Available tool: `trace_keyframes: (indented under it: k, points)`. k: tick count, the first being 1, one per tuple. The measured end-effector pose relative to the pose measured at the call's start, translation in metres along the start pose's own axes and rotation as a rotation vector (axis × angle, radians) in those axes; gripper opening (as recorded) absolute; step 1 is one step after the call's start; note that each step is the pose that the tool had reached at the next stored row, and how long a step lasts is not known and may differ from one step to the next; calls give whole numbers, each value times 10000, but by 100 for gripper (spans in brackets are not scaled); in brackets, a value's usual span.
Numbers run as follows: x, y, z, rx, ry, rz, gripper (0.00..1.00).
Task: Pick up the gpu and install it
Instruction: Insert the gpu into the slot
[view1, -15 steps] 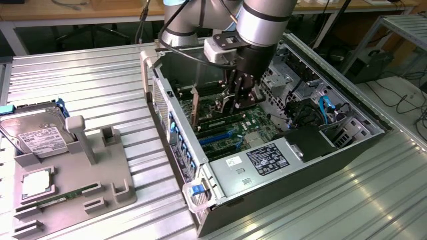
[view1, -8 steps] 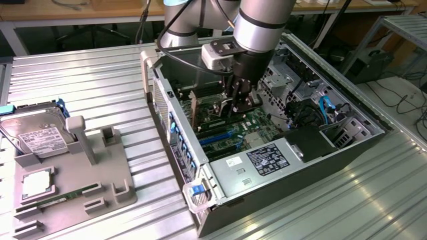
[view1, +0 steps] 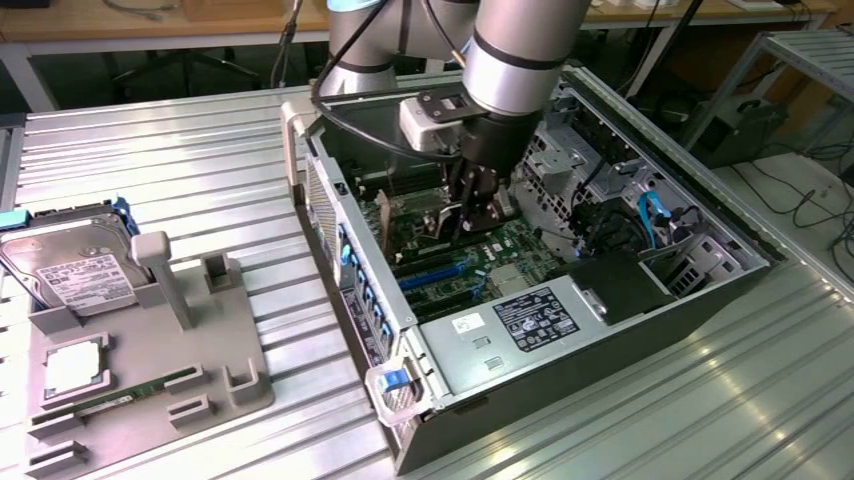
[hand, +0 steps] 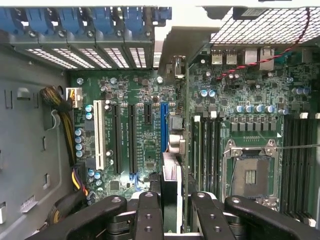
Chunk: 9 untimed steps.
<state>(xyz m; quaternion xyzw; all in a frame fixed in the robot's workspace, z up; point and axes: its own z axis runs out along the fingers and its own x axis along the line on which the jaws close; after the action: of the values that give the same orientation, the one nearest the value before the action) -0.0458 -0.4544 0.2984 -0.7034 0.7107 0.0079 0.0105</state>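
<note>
One gpu sits squeezed in your gripper, edge-on over the motherboard; one hard drive lies outside.

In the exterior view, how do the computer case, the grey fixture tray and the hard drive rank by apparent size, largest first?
1. computer case
2. grey fixture tray
3. hard drive

The gaps are clear, so nearness to the camera does not change this order.

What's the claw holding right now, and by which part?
The claw is shut on the gpu, gripping the card edge-on by its upper edge, with the card hanging down over the motherboard inside the open computer case.
</note>
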Motion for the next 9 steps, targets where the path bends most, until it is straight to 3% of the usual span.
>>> trace_keyframes:
  k: [9]
  points:
    - [40, 20, 112, 2, 0, 1, 27]
